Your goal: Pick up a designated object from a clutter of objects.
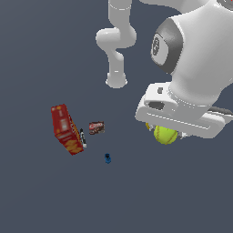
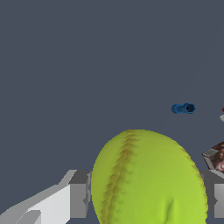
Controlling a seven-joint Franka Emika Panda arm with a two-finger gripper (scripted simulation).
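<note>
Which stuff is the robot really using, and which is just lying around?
Using:
ball
gripper, one finger on each side of the ball

Lying around:
red box
black marker
small dark packet
tiny blue thing

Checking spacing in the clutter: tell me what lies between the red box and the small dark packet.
The black marker, lying against the red box, with the small dark packet just beyond it; this shows in the exterior view.
</note>
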